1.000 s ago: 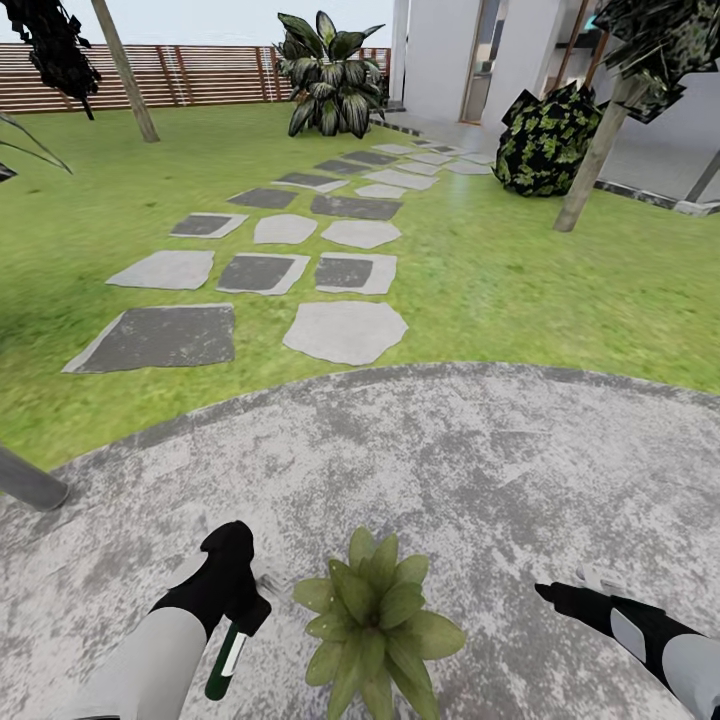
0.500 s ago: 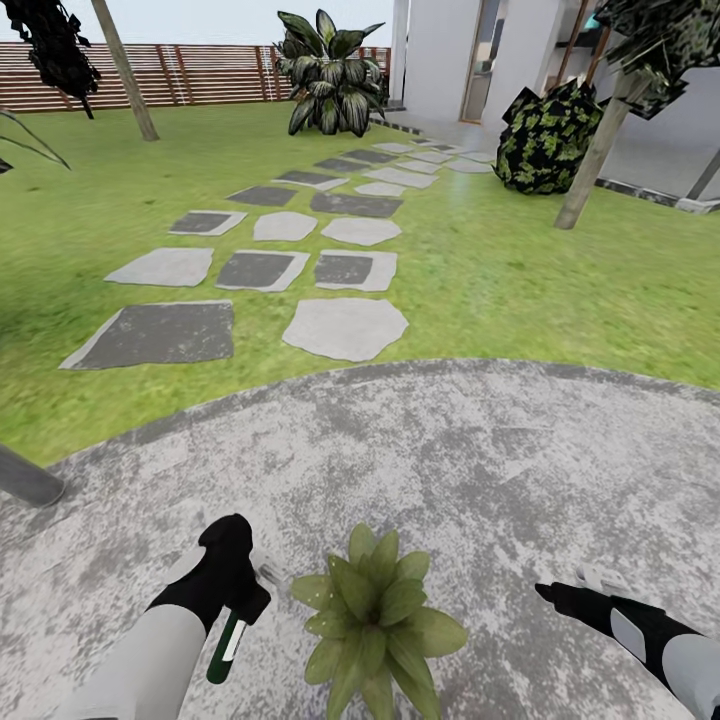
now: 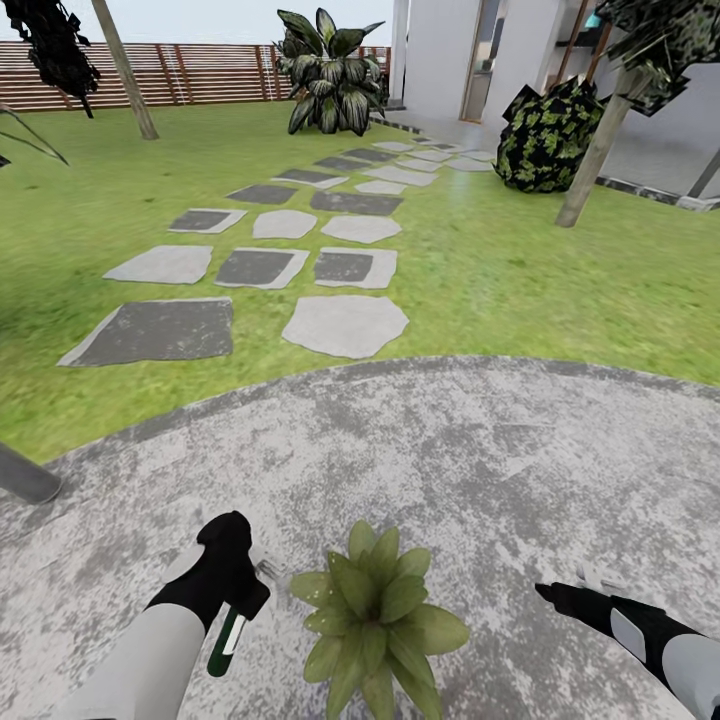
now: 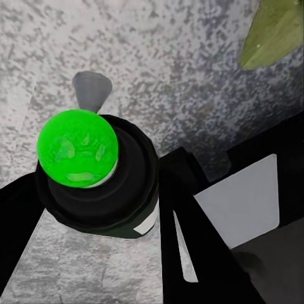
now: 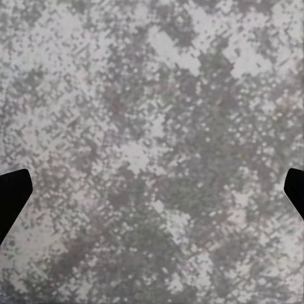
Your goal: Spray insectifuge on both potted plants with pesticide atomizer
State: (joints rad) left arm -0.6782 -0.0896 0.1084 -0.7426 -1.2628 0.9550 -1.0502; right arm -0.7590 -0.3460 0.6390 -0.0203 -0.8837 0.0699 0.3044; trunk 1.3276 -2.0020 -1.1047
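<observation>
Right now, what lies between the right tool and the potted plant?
Head view: bare mottled-grey patio separates the right tool from the potted plant; nothing stands between them.

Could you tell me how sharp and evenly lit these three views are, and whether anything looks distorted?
Head view: flat, even daylight, wide-angle stretching toward the edges; the potted plant is crisp while the far fence looks softer. Left wrist view: the pesticide atomizer sits so close it looms large and slightly soft. Right wrist view: the patio is grainy and pixelated, with no glare.
</observation>
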